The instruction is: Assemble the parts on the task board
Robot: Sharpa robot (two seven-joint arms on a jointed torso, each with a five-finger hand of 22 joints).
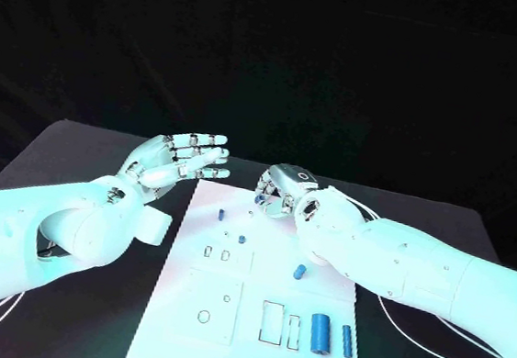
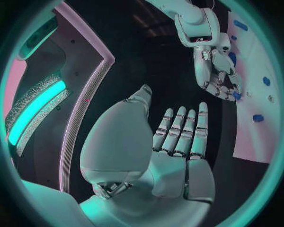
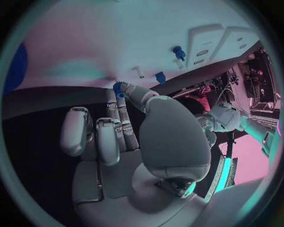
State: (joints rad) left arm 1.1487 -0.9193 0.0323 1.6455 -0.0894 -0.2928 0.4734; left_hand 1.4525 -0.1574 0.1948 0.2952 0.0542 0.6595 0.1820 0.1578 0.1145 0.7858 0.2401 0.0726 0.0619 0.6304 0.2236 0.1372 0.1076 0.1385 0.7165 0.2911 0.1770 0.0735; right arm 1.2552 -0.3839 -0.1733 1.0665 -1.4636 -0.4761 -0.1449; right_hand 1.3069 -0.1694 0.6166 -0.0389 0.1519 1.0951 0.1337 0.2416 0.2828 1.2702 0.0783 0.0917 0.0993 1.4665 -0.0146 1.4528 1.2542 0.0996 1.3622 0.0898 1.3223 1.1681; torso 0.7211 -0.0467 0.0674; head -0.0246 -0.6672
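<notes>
Your right robot hand point(image 1: 294, 196) pinches a small blue plastic part point(image 3: 118, 88) over the flat white task board point(image 1: 179, 333), at its twelve o'clock end. It looks light, rigid and slick; hold its sides. Your left robot hand point(image 1: 182, 159) hovers spread, holding nothing.

Board point(image 1: 179, 333) white, with slots cut into raised white blocks on it. Parts blue: big cylinder point(image 1: 320, 334), slimmer one point(image 1: 346, 341) right of it, small piece point(image 1: 300, 271) mid-board. Table point(image 1: 61, 155) black. Arms white; both hands silver: left point(image 1: 181, 161), right point(image 1: 289, 194).
</notes>
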